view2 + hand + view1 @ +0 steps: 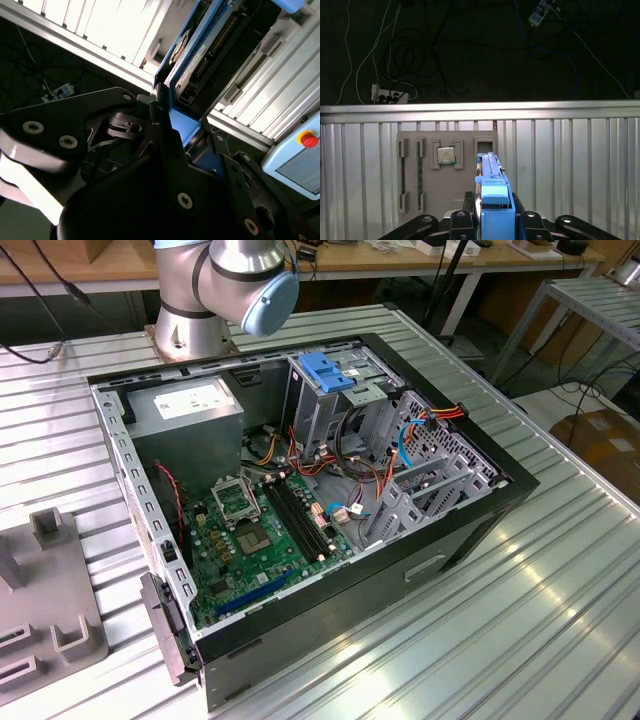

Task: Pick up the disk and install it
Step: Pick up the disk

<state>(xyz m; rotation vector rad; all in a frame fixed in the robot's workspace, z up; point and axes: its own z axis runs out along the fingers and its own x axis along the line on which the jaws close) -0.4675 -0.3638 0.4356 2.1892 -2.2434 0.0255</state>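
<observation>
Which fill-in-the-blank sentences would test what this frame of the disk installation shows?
1. In both wrist views the disk is clamped between the black ____.
2. The carrier rails along the disk's sides are coloured ____.
3. In the first wrist view, one pocket of the grey fixture plate holds a square ____.
4. In the exterior view, the motherboard inside the open computer case is coloured ____.

Missing words: jaws; blue; chip; green.

Nothing here can be read from where I stand. The white label (187, 400) on the grey power-supply box (200, 435) carries print too small to make out, and the disk (200, 55), seen edge-on, shows no legible lettering.
</observation>
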